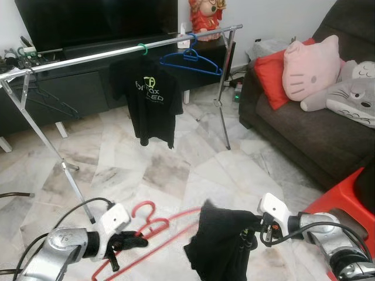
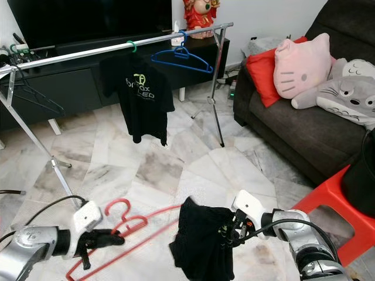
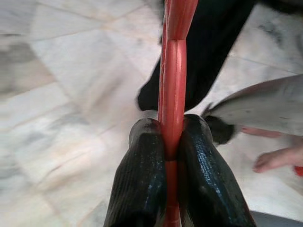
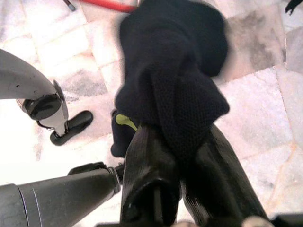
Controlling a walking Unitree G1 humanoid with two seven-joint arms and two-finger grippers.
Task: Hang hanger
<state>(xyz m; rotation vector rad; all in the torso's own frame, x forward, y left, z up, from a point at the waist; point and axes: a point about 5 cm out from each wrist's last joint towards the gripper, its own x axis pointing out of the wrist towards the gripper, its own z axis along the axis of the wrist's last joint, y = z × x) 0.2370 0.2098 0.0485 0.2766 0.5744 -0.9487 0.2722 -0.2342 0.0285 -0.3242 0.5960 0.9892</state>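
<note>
Marble floor (image 1: 176, 170); dark sofa (image 1: 304, 137) — black TV cabinet (image 1: 88, 88).

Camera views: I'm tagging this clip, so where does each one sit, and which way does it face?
Left eye: on the head, facing forward and down at the clothes rail; both arms show.
Right eye: its stereo twin.
Left wrist: along the left gripper, shut on the red hanger.
Right wrist: along the right gripper, shut on the black garment.
Shared: hanger and garment appear in the head views too.
</note>
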